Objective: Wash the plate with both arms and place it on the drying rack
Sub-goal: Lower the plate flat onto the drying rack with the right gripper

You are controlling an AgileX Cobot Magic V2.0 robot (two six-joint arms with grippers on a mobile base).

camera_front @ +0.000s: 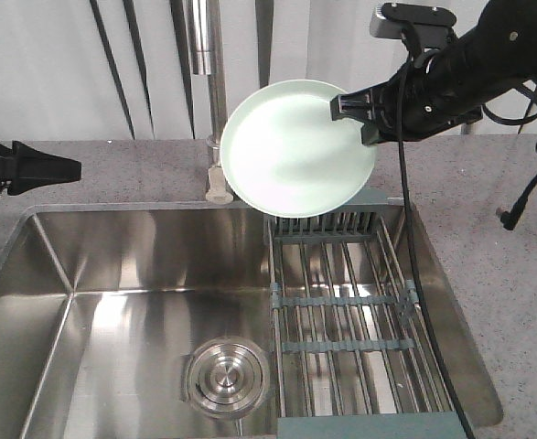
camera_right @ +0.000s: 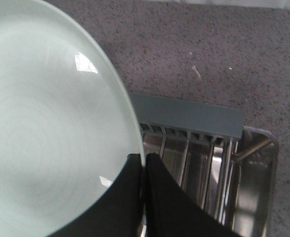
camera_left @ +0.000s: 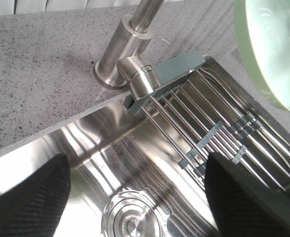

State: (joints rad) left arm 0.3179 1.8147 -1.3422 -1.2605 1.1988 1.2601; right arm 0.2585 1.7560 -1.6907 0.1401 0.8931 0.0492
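Right gripper (camera_front: 352, 108) clamped on plate (camera_front: 291, 151) rim at plate's 2 o'clock; plate tilted, in air over far end of rack (camera_front: 341, 302), faucet (camera_front: 215, 91) at its 9 o'clock. Left gripper (camera_front: 62, 168) spread open, empty, over counter (camera_front: 131, 169) at sink's (camera_front: 112, 265) 10 o'clock

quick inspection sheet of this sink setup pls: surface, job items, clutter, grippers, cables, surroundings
surface: grey speckled countertop around a steel sink with a round drain
job's things: plate held tilted in the air above the far end of the drying rack, which spans the sink's right part
clutter: nothing seen
grippers: right gripper shut on the plate's rim; left gripper open, holding nothing, at the left over the countertop
cables: black cable hangs from the right arm across the drying rack
surroundings: faucet behind the sink, pale wall
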